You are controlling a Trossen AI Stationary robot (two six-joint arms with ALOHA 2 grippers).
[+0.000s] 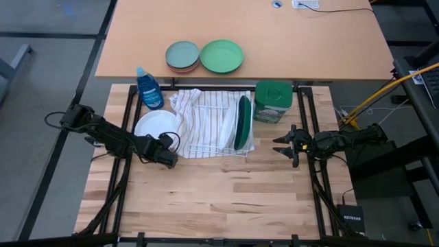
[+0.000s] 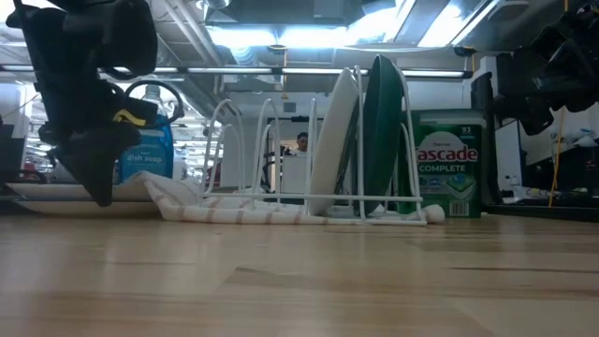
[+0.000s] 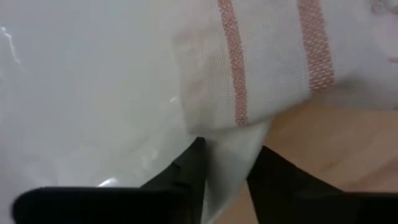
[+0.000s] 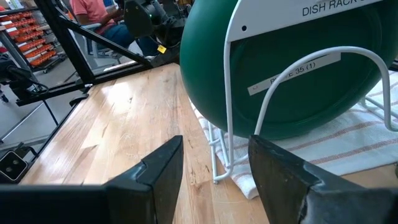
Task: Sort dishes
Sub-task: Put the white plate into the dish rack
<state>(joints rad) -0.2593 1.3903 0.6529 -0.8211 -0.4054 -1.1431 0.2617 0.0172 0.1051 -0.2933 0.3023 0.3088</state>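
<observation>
A white plate (image 1: 154,125) lies flat on the table to the left of the dish rack (image 1: 212,147), beside the striped towel (image 1: 199,116). My left gripper (image 1: 164,149) points down at the plate's near right rim and is closing on it (image 3: 230,168). A second white plate (image 2: 335,140) and the dark green plate (image 2: 384,131) stand upright on edge in the rack's slots. My right gripper (image 1: 280,145) is open and empty to the right of the rack, facing the green plate (image 4: 280,68). The dark blue plate is out of view. My left gripper has the white plate's rim (image 3: 233,158) between its two fingers, one finger (image 3: 186,171) on the plate's inner side and the other (image 3: 280,180) outside the edge. The fingers come from above, pointing down. The plate lies low and flat (image 2: 47,192).
A blue dish-soap bottle (image 1: 149,88) stands behind the white plate. A green detergent tub (image 1: 273,101) stands at the rack's right. A grey-teal plate (image 1: 182,55) and a light-green plate (image 1: 221,55) lie on the far table. Bare wood lies along the near side (image 1: 226,199).
</observation>
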